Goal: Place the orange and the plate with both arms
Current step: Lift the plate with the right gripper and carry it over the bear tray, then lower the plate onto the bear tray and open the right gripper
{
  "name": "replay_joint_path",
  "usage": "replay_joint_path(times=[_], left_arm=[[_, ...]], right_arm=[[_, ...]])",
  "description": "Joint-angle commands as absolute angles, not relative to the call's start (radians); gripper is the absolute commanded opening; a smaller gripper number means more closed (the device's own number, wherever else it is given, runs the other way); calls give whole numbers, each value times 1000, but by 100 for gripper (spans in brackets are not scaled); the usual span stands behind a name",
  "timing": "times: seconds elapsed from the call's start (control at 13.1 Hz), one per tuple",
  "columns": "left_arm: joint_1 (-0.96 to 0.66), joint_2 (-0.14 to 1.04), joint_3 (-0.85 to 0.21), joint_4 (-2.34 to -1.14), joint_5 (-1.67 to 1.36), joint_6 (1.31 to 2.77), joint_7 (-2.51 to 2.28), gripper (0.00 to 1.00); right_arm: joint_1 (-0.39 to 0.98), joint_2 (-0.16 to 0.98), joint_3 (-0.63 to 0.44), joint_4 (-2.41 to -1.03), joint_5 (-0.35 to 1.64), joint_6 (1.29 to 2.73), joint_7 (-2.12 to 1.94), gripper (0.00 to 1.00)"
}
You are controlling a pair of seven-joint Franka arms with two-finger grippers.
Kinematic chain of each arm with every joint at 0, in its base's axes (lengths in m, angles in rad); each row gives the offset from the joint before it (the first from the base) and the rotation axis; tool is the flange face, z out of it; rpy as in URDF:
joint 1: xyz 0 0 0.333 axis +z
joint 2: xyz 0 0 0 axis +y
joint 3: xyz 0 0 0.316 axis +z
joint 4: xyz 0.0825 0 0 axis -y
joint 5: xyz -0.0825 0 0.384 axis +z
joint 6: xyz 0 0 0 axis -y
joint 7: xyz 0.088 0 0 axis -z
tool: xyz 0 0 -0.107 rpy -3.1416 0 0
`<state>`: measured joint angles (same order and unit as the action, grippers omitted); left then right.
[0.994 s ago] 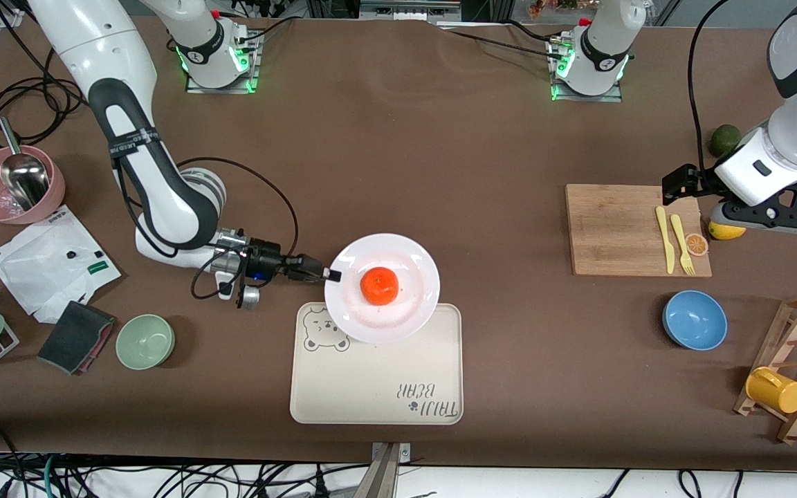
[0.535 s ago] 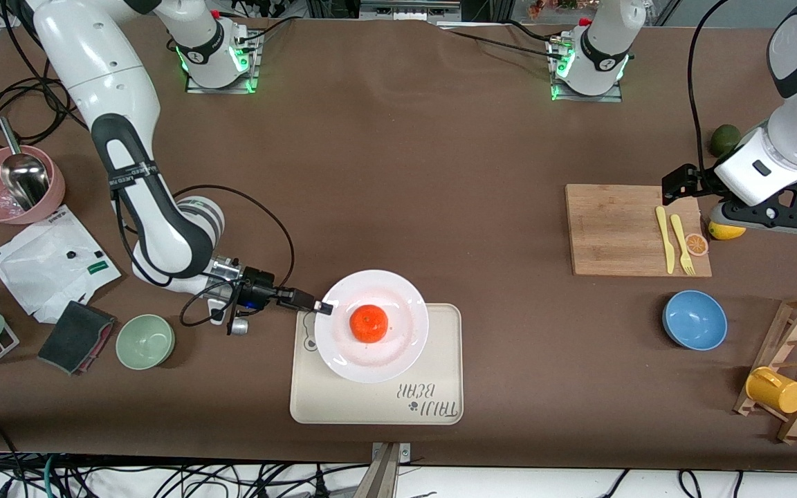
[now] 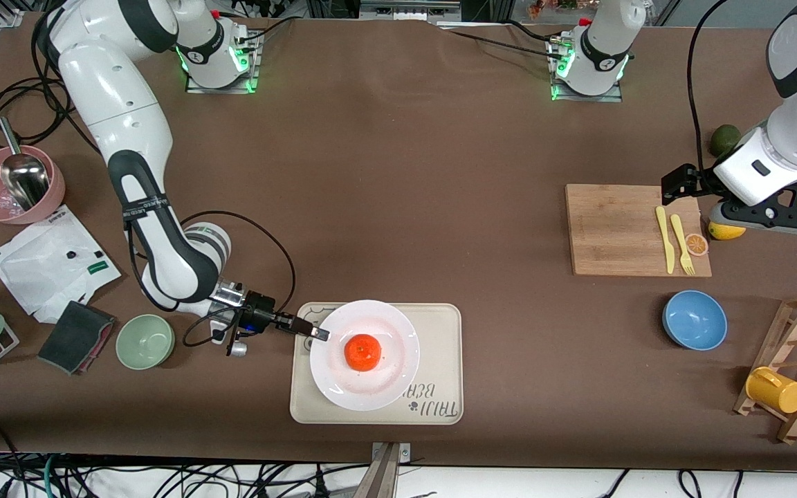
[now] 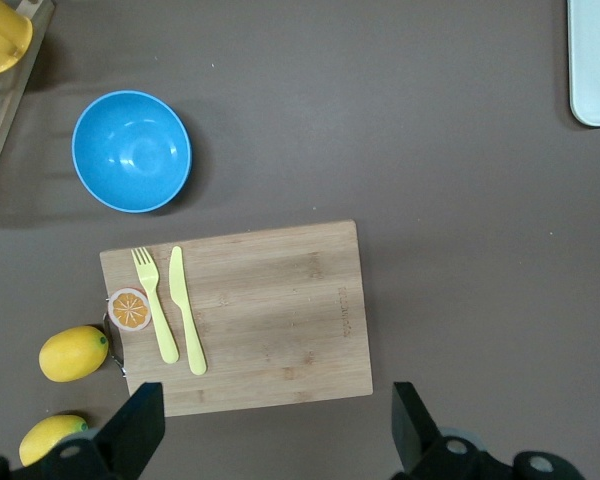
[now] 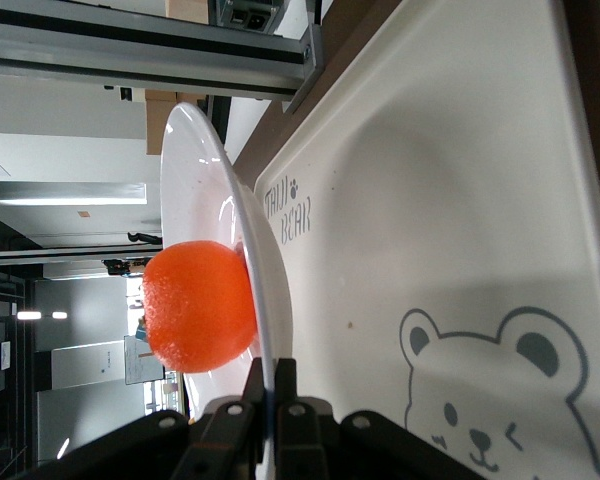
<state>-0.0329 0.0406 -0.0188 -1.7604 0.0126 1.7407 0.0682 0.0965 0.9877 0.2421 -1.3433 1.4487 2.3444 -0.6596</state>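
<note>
- The right hand (image 3: 320, 335) pinches the rim of the plate (image 3: 371, 380), its fingers (image 5: 280, 400) pressed together on the thin white edge, over the cream bear-printed tray (image 3: 440, 332).
- The plate is held just above the tray rather than flat on it, as the right wrist view shows; the tray lies on the tabletop (image 3: 398, 173) near the middle of the edge closest to the front camera.
- The orange (image 3: 362, 352) sits on the middle of the plate.
- The left arm waits toward its own end of the tabletop; the left hand (image 4: 270, 425) hangs spread and holds nothing over the edge of a wooden cutting board (image 3: 613, 228).
- On that board lie a yellow fork (image 3: 682, 243), a yellow knife (image 3: 665, 238) and an orange slice (image 3: 697, 243); a blue bowl (image 3: 694, 319) stands nearer the front camera than the board.
</note>
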Motion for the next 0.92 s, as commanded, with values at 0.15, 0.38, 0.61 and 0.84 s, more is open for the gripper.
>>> replay_joint_path(times=[0.15, 0.38, 0.61, 0.84], left_arm=[[-29, 31, -20, -1761, -14, 1733, 94, 100], [-26, 31, -18, -1761, -14, 1732, 95, 100], [-31, 31, -20, -1761, -14, 1732, 89, 100], [-29, 31, -20, -1761, -14, 1732, 92, 100]], right_arm=[[132, 1086, 239, -1209, 1439, 2390, -652, 0], [144, 1100, 238, -1201, 1439, 2411, -655, 0], [150, 1108, 238, -1201, 1439, 2414, -657, 0], [156, 1108, 238, -1207, 1437, 2414, -657, 0]])
